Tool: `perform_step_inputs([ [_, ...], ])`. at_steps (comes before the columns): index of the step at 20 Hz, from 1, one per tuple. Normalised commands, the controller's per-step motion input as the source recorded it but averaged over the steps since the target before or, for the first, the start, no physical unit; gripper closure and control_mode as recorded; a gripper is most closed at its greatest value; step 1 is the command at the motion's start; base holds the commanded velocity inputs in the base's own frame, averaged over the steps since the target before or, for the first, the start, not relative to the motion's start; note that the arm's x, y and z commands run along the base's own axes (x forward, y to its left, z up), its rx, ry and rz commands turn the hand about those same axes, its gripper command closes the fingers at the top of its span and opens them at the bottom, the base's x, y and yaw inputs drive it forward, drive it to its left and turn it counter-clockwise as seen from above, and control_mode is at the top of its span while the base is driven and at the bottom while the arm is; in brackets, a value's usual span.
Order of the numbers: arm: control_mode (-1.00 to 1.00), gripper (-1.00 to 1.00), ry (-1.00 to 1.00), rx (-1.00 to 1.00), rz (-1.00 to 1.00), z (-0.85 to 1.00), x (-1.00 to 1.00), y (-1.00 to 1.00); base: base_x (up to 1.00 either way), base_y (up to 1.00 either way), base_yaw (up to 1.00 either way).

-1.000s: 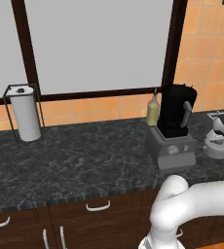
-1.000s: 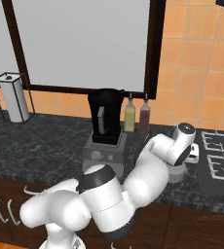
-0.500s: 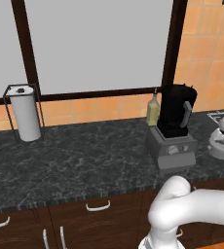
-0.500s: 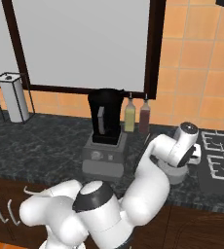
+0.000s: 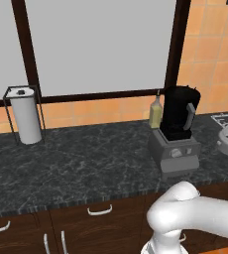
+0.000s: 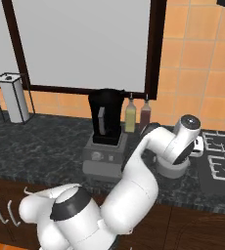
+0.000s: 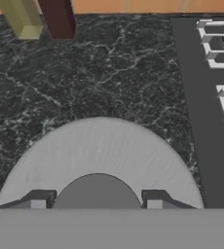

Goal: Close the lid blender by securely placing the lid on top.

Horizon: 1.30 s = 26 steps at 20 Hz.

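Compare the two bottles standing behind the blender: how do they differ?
The yellowish bottle is pale olive-yellow; the dark red bottle is deep brownish red. The yellowish bottle stands next to the blender jar, while the dark red bottle stands farther out, toward the stove. Both are upright, slim-necked, similar in height and set against the orange tiled wall.

Both base views look forward and down from behind the arm, left and right, sharing the blender on the counter. The hand view looks down, close above the lid.
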Motion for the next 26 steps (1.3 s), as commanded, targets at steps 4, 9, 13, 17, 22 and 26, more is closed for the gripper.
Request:
perform_step_inputs([
  [4, -1.00, 1.00, -0.10, 0.00, 0.00, 1.00, -0.10, 0.13, 0.00, 0.00, 0.00],
  [9, -1.00, 1.00, -0.09, -0.02, 0.00, 1.00, -0.05, 0.24, 0.00, 0.00, 0.00],
  [13, -1.00, 1.00, -0.09, -0.02, 0.00, 1.00, -0.03, 0.31, 0.00, 0.00, 0.00],
  [17, -1.00, 1.00, -0.06, 0.00, 0.02, 1.00, 0.00, 0.32, 0.00, 0.00, 0.00],
  [22, -1.00, 1.00, 0.00, 0.00, 0.04, 0.95, 0.00, 0.35, 0.00, 0.00, 0.00],
  [26, -1.00, 1.00, 0.00, 0.00, 0.06, 0.80, 0.00, 0.41, 0.00, 0.00, 0.00],
])
